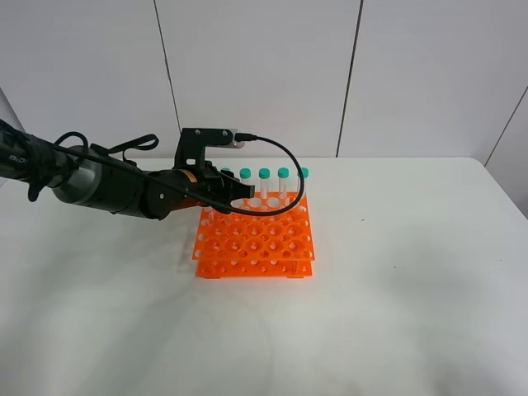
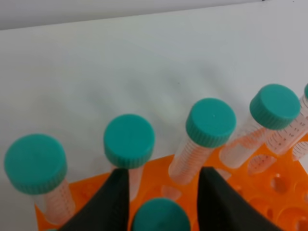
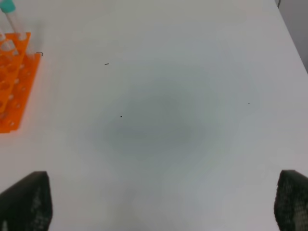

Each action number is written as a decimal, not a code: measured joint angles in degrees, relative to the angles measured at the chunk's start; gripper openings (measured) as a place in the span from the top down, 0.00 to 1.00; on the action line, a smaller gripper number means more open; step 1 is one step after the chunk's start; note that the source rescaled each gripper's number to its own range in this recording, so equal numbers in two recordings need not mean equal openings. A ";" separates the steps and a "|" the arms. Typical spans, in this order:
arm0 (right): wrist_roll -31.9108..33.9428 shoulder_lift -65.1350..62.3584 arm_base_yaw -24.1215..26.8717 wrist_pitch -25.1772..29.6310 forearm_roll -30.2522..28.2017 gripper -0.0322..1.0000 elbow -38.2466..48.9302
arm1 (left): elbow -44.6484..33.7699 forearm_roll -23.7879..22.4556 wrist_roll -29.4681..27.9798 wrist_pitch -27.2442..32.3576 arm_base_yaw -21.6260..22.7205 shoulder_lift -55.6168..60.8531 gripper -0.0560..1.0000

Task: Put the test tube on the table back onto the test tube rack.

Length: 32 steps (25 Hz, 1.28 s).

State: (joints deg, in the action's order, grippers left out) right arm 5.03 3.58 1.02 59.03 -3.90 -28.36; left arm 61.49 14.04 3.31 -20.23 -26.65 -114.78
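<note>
Placing step: left gripper (image 2: 161, 192) over the orange test tube rack's (image 1: 256, 239) 11 o'clock corner, jaws holding a teal-capped test tube (image 2: 161, 216); next, lower it into a hole; right gripper (image 3: 159, 204) jaws wide, idle over the worktop (image 3: 168, 96)

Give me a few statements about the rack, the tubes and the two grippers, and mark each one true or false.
1. The left gripper is over the orange rack. True.
2. A green-capped tube sits between its fingers. True.
3. The rack is blue. False: it is orange.
4. The right gripper holds a tube. False: its fingers are wide apart over bare table.
5. The other tubes lie flat. False: they stand in the rack.
</note>
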 joint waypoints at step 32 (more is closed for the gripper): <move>0.00 0.00 0.00 0.00 0.06 0.00 0.00 | 0.00 0.00 0.22 1.62 0.00 1.33 0.73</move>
State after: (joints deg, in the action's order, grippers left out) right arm 5.03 3.58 1.02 59.03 -3.83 -28.36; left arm 61.49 14.04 3.53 -18.61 -26.65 -113.45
